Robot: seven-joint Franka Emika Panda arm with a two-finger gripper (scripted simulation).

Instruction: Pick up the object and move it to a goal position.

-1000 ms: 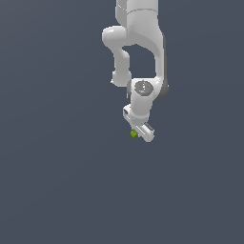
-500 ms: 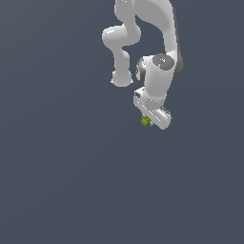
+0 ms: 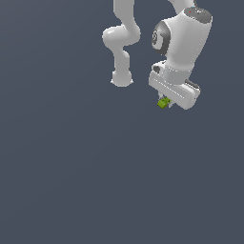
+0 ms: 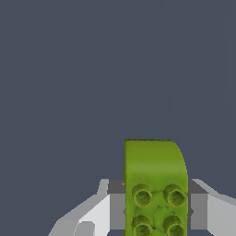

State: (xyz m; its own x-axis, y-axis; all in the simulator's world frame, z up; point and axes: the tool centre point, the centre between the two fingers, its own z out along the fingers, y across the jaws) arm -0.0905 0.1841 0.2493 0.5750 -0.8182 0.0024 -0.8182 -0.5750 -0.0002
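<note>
The object (image 3: pixel 164 102) is a tiny lime-green blocky piece poking out under the white gripper (image 3: pixel 167 103) in the exterior view. In the wrist view the object (image 4: pixel 155 189) fills the gap between the two fingers (image 4: pixel 117 207) and shows round studs with darker green rings. The gripper is shut on it and holds it up, well off the dark floor. The white arm (image 3: pixel 183 45) bends over above the hand.
The arm's base column (image 3: pixel 122 43) stands toward the exterior view's left of the hand. A plain dark grey floor (image 3: pixel 71 181) spreads all around.
The arm has carried the object upward and toward the exterior view's right across the three frames. The gripper has stayed shut on it throughout.
</note>
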